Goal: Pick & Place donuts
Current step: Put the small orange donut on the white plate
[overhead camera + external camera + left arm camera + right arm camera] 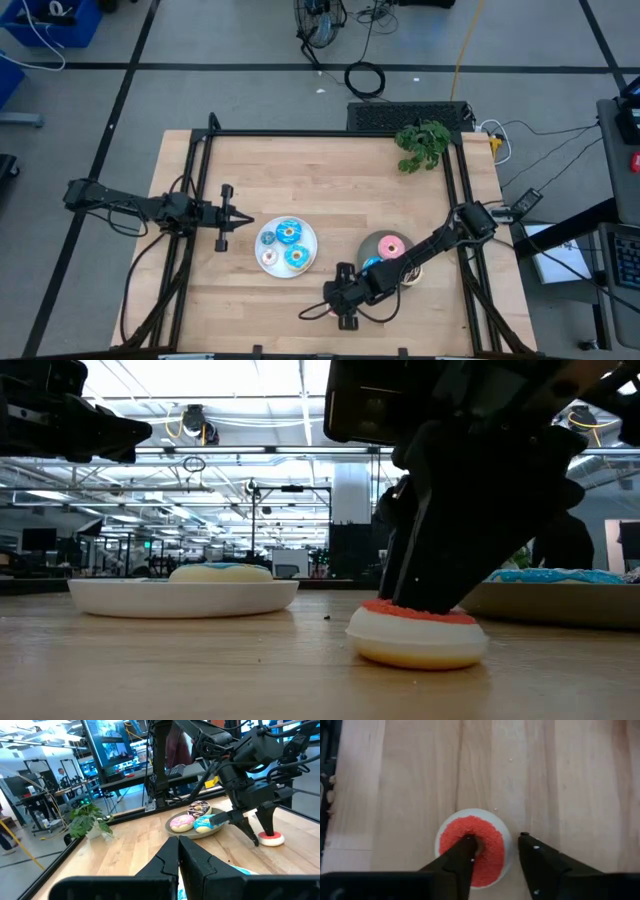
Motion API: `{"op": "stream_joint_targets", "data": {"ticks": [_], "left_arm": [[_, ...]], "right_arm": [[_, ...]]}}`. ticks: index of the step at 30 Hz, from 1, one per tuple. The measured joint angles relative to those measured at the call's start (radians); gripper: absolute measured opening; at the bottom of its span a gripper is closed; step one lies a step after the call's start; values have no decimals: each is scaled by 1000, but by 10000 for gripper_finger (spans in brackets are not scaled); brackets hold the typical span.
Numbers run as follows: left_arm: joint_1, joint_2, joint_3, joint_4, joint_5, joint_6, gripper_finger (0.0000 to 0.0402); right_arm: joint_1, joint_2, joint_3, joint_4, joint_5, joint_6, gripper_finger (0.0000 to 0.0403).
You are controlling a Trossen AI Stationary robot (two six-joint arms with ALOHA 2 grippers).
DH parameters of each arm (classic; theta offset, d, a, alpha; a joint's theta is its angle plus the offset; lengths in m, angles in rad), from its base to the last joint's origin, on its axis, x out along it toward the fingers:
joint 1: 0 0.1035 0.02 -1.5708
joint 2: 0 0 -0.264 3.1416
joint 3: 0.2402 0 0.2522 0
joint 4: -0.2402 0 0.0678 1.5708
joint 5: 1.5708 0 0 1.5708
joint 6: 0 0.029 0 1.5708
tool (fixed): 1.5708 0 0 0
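Note:
A small red-iced donut [472, 847] with a pale underside lies flat on the wooden table near its front edge. My right gripper [496, 839] stands over it, slanting down, open, with the ring's wall between its fingers. In the high view the gripper [342, 300] hides this donut. A grey plate [372, 243] beside it holds a pink donut [181, 823], a blue one [204, 823] and a brown sprinkled one [199, 808]. A white plate [306, 234] at mid-table holds blue-iced donuts [290, 233]. My left gripper [240, 218] hangs shut to the left of the white plate. My right gripper has one fingertip [469, 842] set in the red donut's hole [476, 845], coming from above at a slant. The other finger [525, 840] stands just outside the rim [508, 845]; whether it touches, I cannot tell. The donut lies flat on the table [418, 645].
A small green plant [422, 145] stands at the table's far right corner. A black frame [330, 133] runs along the far and side edges. Bare wood lies between the two plates and along the front edge.

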Motion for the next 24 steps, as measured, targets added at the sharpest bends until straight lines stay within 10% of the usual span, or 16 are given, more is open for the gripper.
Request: {"op": "stream_joint_targets", "data": {"ticks": [9, 24], "left_arm": [[0, 0, 0, 0, 0, 16, 19], [0, 0, 0, 13, -1, 9, 19]], "right_arm": [[0, -3, -1, -1, 0, -62, 12], [-144, -101, 121, 41, -15, -290, 9]]}}
